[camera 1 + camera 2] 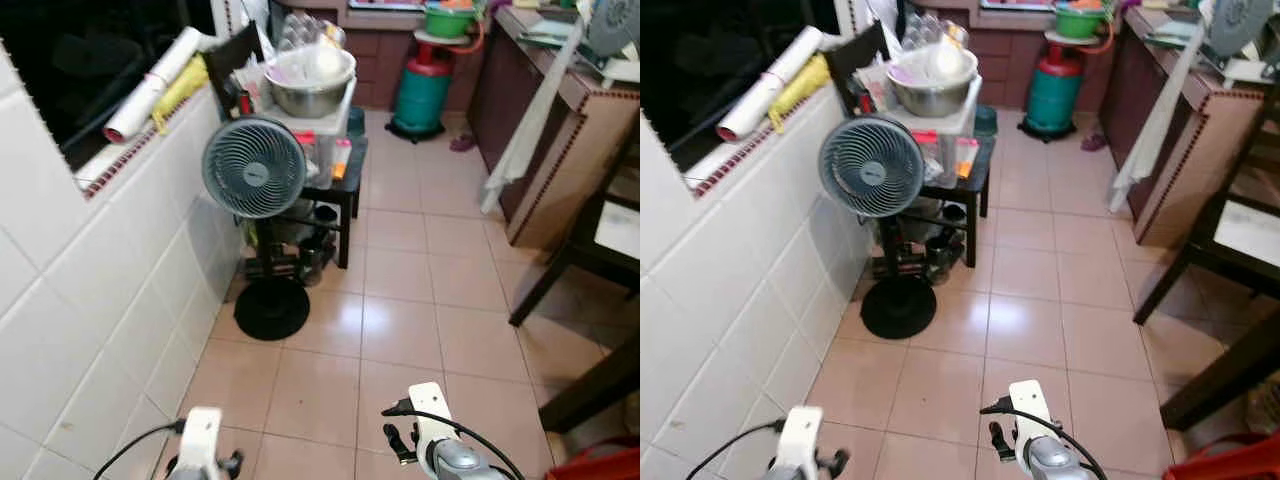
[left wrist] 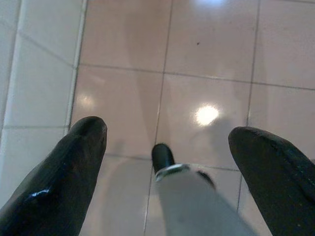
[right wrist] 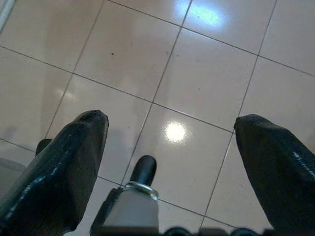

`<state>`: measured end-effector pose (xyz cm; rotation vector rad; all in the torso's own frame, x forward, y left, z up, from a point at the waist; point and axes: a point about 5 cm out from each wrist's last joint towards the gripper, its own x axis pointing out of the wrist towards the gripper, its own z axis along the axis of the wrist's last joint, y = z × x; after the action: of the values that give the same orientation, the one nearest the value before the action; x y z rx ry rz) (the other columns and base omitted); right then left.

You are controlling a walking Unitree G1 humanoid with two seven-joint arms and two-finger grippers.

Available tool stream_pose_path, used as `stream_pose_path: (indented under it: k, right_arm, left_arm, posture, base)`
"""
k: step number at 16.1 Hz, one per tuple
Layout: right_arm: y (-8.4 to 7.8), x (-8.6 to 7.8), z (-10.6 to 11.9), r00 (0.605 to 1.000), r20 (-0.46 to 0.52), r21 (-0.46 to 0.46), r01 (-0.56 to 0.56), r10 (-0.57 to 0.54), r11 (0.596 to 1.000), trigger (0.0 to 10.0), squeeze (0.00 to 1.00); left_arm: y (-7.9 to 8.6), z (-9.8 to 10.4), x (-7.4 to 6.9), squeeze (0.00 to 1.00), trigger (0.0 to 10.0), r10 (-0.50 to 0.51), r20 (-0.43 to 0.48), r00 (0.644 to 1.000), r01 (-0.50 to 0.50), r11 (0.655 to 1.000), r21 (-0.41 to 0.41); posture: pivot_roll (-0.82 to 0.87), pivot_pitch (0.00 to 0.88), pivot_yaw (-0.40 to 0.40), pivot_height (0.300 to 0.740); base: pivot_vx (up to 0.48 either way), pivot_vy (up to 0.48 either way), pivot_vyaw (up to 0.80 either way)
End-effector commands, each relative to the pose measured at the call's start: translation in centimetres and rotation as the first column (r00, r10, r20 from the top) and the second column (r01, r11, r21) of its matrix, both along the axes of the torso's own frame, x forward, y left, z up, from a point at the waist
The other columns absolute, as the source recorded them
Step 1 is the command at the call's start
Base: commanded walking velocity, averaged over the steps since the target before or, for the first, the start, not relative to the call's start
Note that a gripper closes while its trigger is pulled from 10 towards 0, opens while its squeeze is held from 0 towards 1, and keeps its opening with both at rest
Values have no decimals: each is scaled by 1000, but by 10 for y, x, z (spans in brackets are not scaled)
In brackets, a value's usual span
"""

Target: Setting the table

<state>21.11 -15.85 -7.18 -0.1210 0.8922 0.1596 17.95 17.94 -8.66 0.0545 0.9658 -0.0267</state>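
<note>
A large steel bowl [image 1: 310,95] with white dishes in it sits on a white box on a small dark stand [image 1: 345,195] by the left wall. Clear glassware [image 1: 300,30] stands behind it. Both arms hang low at the bottom of the head views, the left arm [image 1: 200,440] and the right arm [image 1: 432,425]. In the left wrist view my left gripper [image 2: 167,142] is open over bare floor tiles. My right gripper [image 3: 170,132] is open too, also above the tiles. Nothing is between either pair of fingers.
A grey pedestal fan [image 1: 255,168] stands in front of the stand beside the white tiled wall [image 1: 90,300]. A green gas cylinder [image 1: 422,92] is at the far end. A brown counter [image 1: 560,120] with a hanging cloth and dark wooden chairs [image 1: 585,250] line the right.
</note>
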Motion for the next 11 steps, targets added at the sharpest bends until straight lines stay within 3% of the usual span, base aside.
stream_pose_path:
  k: [1, 3, 11]
  right_arm:
    - [-2, 1, 0, 1000, -6, -13, 14, -14, 1000, 10000, 0]
    - [-2, -1, -1, 999, -18, -12, 32, -32, 999, 10000, 0]
    - [-2, -1, -1, 999, -18, -12, 32, -32, 999, 10000, 0]
  left_arm:
    - [-1, 0, 0, 0, 10000, -5, -12, 1000, 5, 1000, 23]
    - [-13, 1, 6, 0, 10000, -19, -5, 1000, 19, 1000, 21]
    - [-13, 1, 6, 0, 10000, -19, -5, 1000, 19, 1000, 21]
  posture:
    - [35, 0, -10, 740]
    - [34, 0, -7, 740]
    - [34, 0, -7, 740]
  base:
    - [0, 0, 0]
    - [0, 0, 0]
    - [0, 0, 0]
